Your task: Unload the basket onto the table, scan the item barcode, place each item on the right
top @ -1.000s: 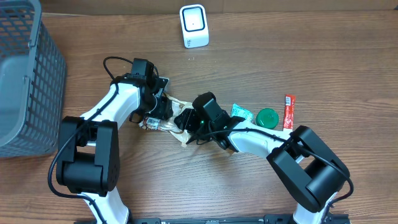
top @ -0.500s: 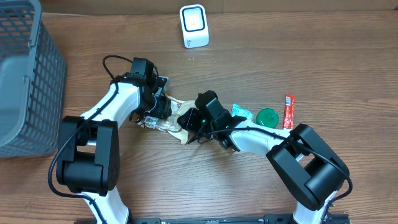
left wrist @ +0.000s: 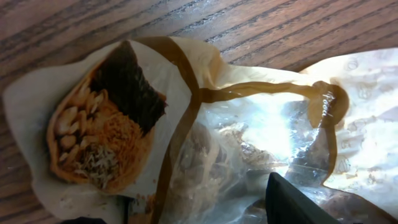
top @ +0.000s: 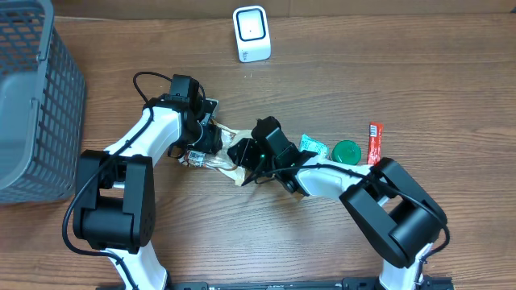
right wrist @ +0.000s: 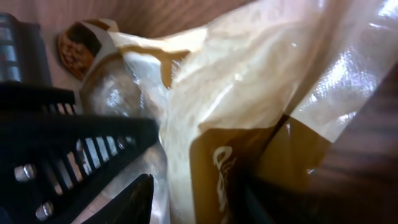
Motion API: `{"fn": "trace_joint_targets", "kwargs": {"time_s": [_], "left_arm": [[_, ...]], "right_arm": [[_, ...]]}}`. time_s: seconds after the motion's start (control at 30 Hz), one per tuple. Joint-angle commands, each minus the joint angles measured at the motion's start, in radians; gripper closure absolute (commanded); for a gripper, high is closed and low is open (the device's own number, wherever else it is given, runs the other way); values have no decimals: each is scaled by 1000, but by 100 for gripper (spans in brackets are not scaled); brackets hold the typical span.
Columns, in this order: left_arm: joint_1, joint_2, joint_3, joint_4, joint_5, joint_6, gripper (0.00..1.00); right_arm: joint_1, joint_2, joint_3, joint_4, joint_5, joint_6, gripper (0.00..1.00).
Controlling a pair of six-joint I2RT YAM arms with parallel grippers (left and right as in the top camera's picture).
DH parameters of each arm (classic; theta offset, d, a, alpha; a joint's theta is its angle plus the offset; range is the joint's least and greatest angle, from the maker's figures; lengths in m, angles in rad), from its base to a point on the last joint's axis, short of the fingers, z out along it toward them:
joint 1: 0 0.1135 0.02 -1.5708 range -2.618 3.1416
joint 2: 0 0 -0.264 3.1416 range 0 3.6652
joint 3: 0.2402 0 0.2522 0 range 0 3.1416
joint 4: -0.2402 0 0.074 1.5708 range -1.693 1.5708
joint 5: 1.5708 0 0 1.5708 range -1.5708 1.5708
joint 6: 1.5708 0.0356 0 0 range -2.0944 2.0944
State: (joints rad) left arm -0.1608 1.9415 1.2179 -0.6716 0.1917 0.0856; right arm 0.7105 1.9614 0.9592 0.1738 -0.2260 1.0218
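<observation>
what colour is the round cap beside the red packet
The round cap is green, clearest in the overhead view.

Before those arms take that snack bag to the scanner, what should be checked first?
1. Both grippers at the snack bag: ok. The left gripper and the right gripper meet over it.
2. Left gripper's hold on the bag: cannot tell. The bag fills its camera view and hides the contact.
3. Right gripper's hold: cannot tell. The film lies against its fingers, but no clamp shows.
4. Barcode found: ok. It shows on the bag beside the left gripper in the overhead view.
5. Way to the scanner: ok. Only bare table lies between it and the bag.
</observation>
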Motion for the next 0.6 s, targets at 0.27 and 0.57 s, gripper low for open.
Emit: {"fn": "trace_joint_targets", "kwargs": {"time_s": [0.27,0.57], "left_arm": [[-3,81,-39,-12,11,19,43],[11,50,-3,-16,11,11,39]], "right_arm": [[-2,55,9,287,-285,-95,71],[-19,37,9,249,-313,-143,84]]}}
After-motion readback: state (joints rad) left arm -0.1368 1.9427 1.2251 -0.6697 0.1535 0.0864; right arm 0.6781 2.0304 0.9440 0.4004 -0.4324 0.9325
